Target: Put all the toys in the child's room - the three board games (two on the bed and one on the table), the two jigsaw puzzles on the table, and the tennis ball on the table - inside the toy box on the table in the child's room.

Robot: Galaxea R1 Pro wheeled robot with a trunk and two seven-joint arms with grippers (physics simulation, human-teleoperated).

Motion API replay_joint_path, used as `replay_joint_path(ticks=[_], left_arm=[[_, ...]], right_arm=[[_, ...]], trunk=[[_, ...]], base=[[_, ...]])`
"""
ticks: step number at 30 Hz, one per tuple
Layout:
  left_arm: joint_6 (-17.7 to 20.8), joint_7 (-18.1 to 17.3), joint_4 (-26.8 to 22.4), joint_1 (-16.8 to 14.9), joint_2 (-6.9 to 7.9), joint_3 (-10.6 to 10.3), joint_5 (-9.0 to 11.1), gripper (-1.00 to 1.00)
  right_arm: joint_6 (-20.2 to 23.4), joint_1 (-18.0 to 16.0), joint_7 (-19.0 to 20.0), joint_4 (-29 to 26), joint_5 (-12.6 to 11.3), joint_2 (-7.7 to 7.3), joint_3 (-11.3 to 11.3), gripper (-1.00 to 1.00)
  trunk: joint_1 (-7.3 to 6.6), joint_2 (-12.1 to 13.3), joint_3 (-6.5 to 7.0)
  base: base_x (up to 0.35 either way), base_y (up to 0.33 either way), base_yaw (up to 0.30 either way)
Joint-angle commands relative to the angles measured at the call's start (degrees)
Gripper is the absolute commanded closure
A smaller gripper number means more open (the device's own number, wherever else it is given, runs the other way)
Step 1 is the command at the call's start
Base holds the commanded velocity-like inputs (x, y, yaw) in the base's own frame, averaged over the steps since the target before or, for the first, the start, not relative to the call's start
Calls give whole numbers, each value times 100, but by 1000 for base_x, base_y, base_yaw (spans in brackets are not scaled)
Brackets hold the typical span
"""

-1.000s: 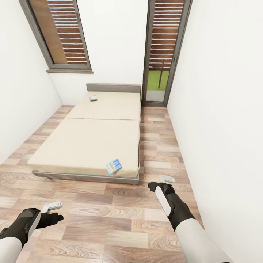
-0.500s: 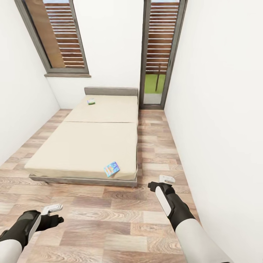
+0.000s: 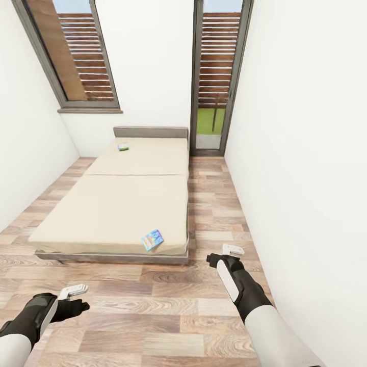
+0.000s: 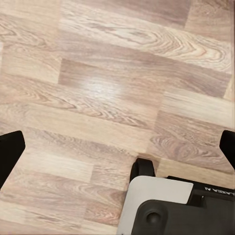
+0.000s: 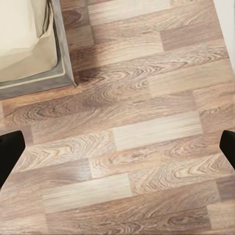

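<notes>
- Board games are what I am heading for: a flat blue printed game box with yellow and orange markings [image 3: 152,239] is lying near the foot corner of the low bed on my right side, close to the mattress edge.
- I am seeing a second, smaller-looking flat green and pale game box [image 3: 123,147] lying far up the bed, just in front of the low grey headboard [image 3: 150,132].
- I am looking at the low single bed with its plain beige mattress on a dark grey frame [image 3: 109,204], which is sitting on the wood-plank floor [image 3: 153,306] between two white walls.
- I am holding my left gripper [image 3: 71,292] low over the floor, well apart from the bed; in its wrist view the black fingertips [image 4: 10,152] are sitting at opposite edges, so the jaws are spread wide with nothing between them.
- I am holding my right gripper [image 3: 230,251] over the floor just off the bed's foot corner; its fingertips [image 5: 10,152] are also standing wide apart and empty, with the bed's corner [image 5: 29,44] showing beyond them.
- I am facing a slatted window [image 3: 76,56] and a narrow glazed door [image 3: 214,76] in the far wall.
</notes>
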Motion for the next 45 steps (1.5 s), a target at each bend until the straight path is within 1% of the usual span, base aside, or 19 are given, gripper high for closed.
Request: replay_joint_path(ticks=[1, 13, 20, 23, 24, 29, 37, 45], left_arm=[[26, -50, -10, -4, -7, 35, -60, -100], [2, -82, -5, 3, -2, 38, -68, -100], [-27, -57, 3, 63, -10, 33, -71, -100], [-140, -53, 4, 133, -6, 38, -65, -100], [-269, -49, 5, 187, -5, 40, -55, -100], [-658, -52, 5, 295, -14, 42, -40, -100], [-832, -37, 61, 339, -19, 43, -35, -100], [-960, -33, 313, 346, -20, 43, -26, -100]], right_arm=[[12, -5, -53, -7, -54, 0, 11, -100], [5, -5, -53, -7, -50, 0, 21, -100], [-3, -5, -53, -7, 19, 0, 44, -100], [-3, -5, -53, -7, 31, 0, 51, -100], [-5, -5, -53, -7, 37, 0, 56, -100], [-15, -5, -53, -7, 48, 0, 67, -100], [-14, -4, -53, -7, 51, 0, 72, -100], [-18, -5, -53, -7, 55, 0, 73, -100]], trunk=[[4, -11, -1], [4, -11, 113], [4, -11, 176], [4, -11, 200], [4, -11, 208], [4, -11, 241], [4, -11, 297], [4, -11, 363]], base=[[0, 0, -79], [0, 0, -64], [0, 0, -10], [0, 0, -2], [0, 0, -1], [0, 0, 0], [0, 0, 41], [0, 0, 105]])
